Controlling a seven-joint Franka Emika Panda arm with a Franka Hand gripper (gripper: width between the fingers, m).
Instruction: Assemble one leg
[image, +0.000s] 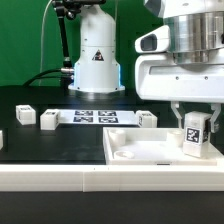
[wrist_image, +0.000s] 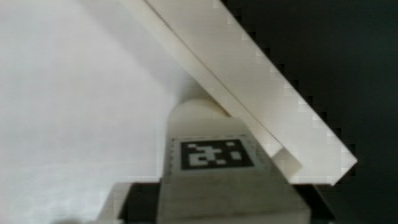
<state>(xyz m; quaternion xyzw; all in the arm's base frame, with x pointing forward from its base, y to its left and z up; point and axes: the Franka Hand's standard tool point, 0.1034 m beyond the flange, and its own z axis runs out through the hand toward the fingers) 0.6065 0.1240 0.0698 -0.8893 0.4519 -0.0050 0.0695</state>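
My gripper is shut on the leg, a small white post with a black-and-white tag facing the camera. It holds the leg upright over the right part of the large flat white square piece, at the exterior view's right. I cannot tell whether the leg touches the piece. In the wrist view the leg shows its tag between my dark fingers, and the gripper is closed around it. The square piece's raised edge runs diagonally past the leg's tip.
Other small white posts lie on the black table: two at the exterior view's left and one behind the square piece. The marker board lies at the back. The robot base stands behind it.
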